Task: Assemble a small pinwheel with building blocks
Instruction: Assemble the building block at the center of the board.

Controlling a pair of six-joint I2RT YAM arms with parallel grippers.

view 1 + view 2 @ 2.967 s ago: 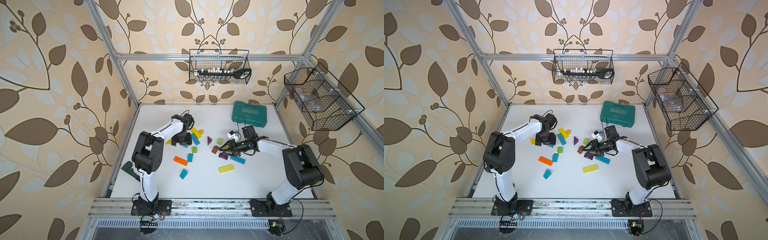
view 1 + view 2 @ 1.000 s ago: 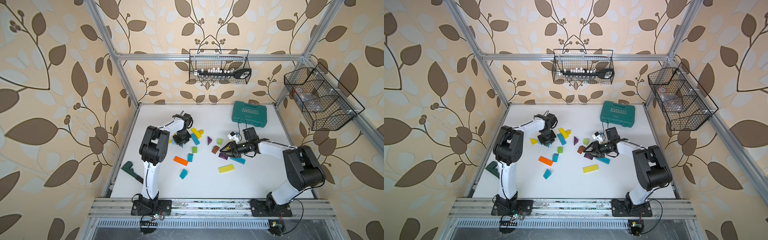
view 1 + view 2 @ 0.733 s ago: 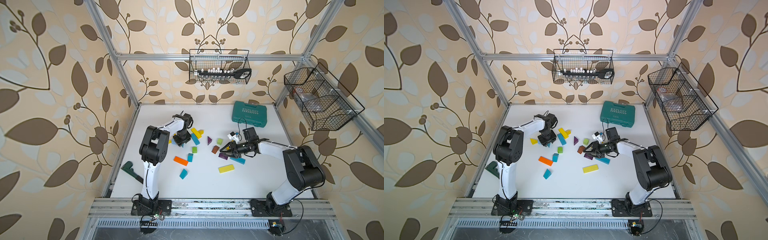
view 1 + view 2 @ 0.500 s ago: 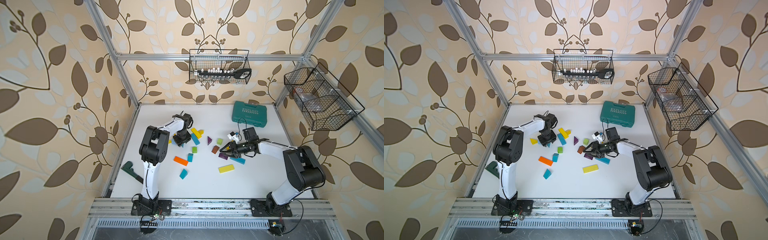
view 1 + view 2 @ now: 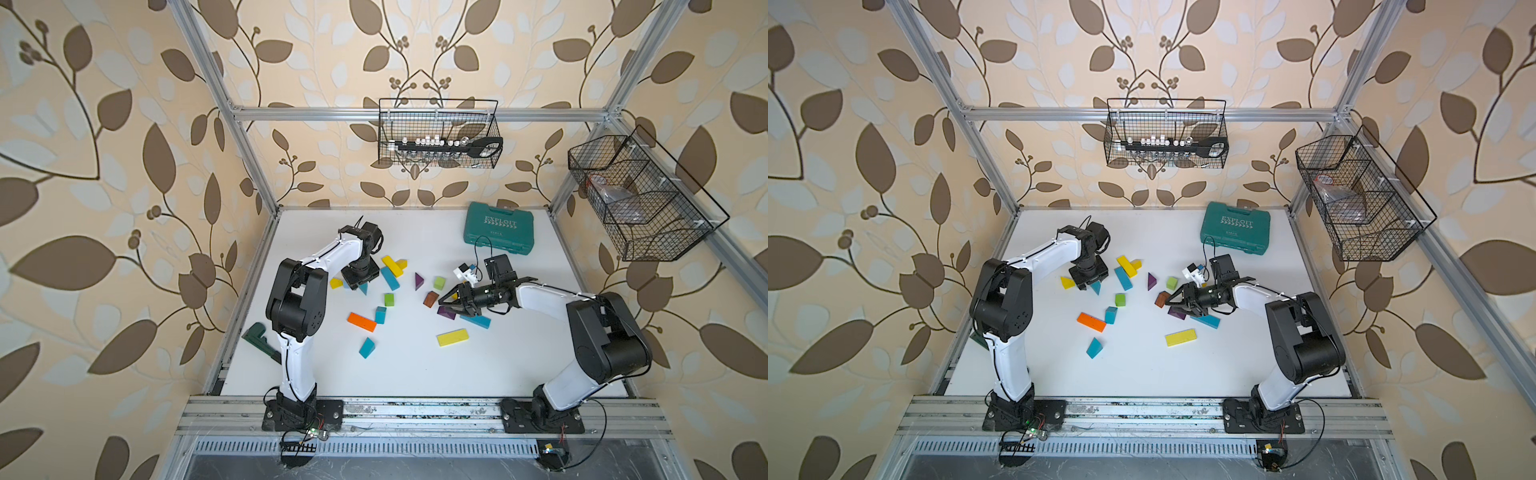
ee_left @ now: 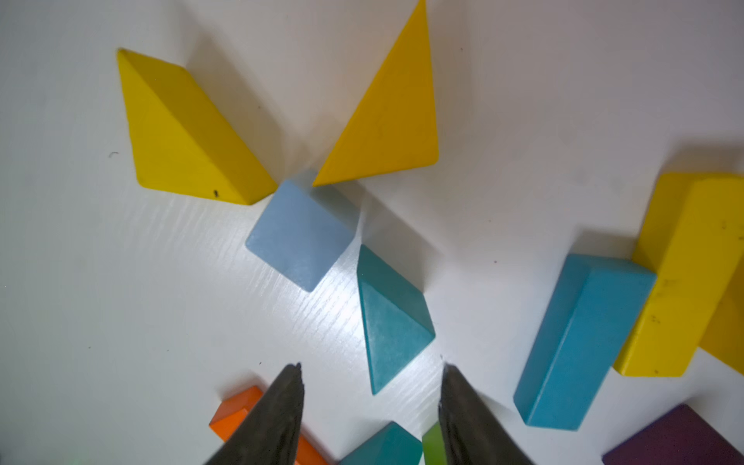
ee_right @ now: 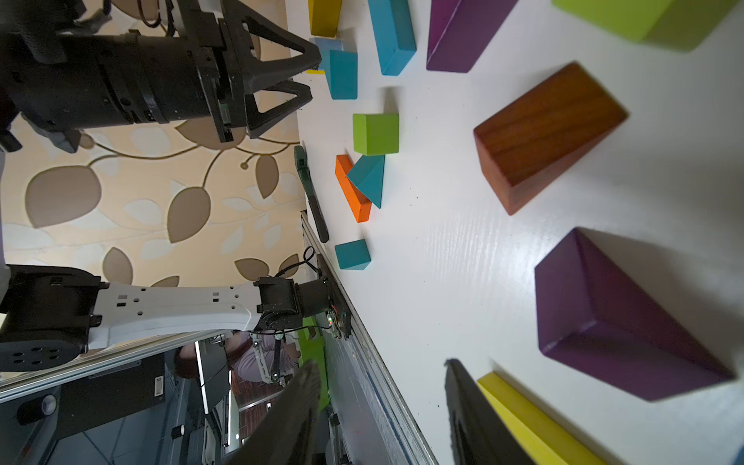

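Between spread jaws of left end effector: teal wedge tip, ungripped.

Left arm and right arm show white shells, black joints

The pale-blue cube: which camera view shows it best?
The left wrist view: the pale-blue cube lies in the middle, whole and sharp. In both top views the left gripper mostly hides it. The right wrist view shows only a small far part.
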